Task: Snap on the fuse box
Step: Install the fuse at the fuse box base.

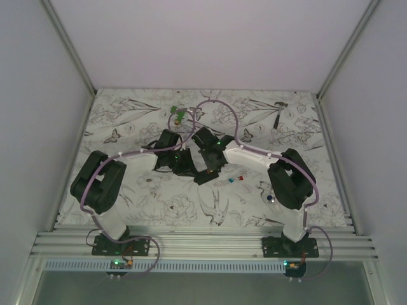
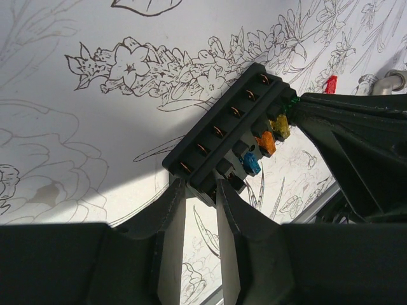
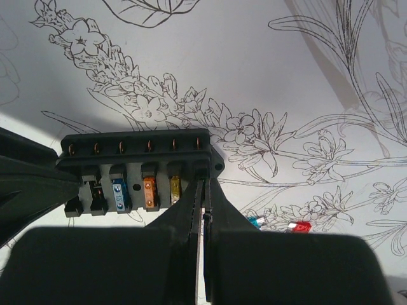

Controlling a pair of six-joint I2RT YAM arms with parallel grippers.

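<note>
The black fuse box (image 1: 205, 175) lies mid-table between both arms. In the left wrist view the fuse box (image 2: 222, 140) holds a blue fuse (image 2: 252, 163), an orange one (image 2: 266, 143) and a yellow one (image 2: 280, 126). My left gripper (image 2: 200, 190) is shut on the box's near end. In the right wrist view my right gripper (image 3: 203, 185) is almost fully closed, with its tips at the rightmost slot of the fuse box (image 3: 137, 162). The left wrist view shows a small green fuse (image 2: 291, 100) between those tips.
A loose red fuse (image 3: 300, 226) and a teal one (image 3: 255, 222) lie on the flower-print cloth right of the box; both show in the top view (image 1: 242, 178). A white-silver thing with a blue dot (image 1: 269, 197) lies near the right arm. Small green and red pieces (image 1: 180, 114) lie at the back.
</note>
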